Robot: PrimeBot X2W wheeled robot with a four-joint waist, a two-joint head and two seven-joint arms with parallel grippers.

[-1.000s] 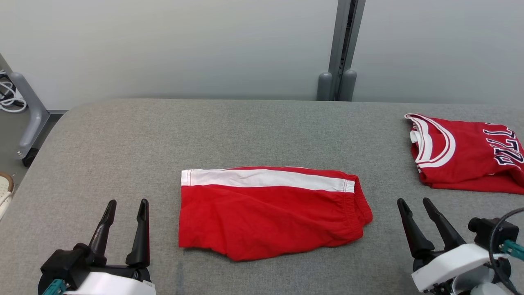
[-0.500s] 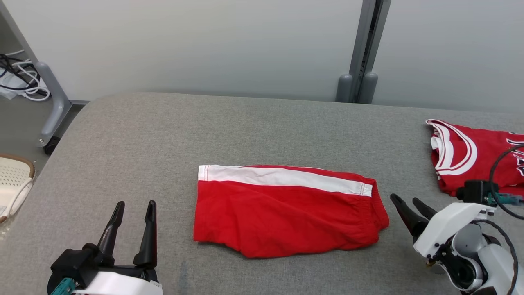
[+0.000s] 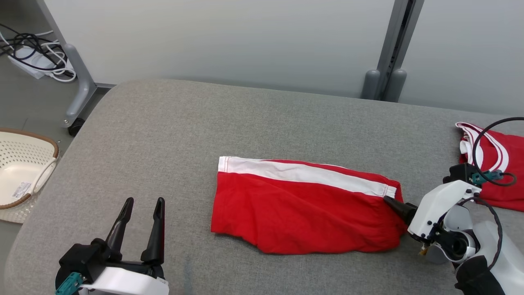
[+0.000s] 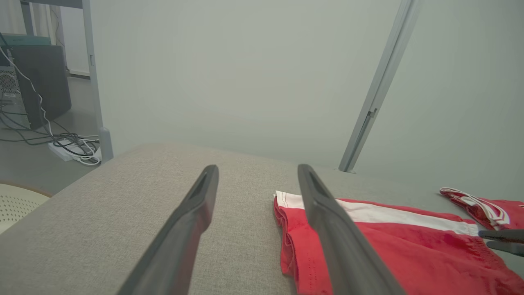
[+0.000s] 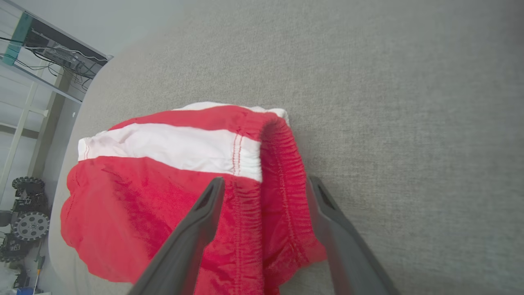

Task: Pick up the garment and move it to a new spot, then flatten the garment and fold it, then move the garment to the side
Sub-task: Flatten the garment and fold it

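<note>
The right hand (image 5: 264,184) reaches the 3 o'clock end of the red shorts (image 3: 303,209), fingers wide around the waistband (image 5: 282,164). The left hand (image 3: 145,200) sits at 8 o'clock, wide, empty.

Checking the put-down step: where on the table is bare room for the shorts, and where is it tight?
Widest bare patch: the table left of the shorts, beyond the left gripper. The far strip between shorts and back edge is free too. Crowded on the right: the right gripper straddles the waistband, with the jersey beyond.
</note>
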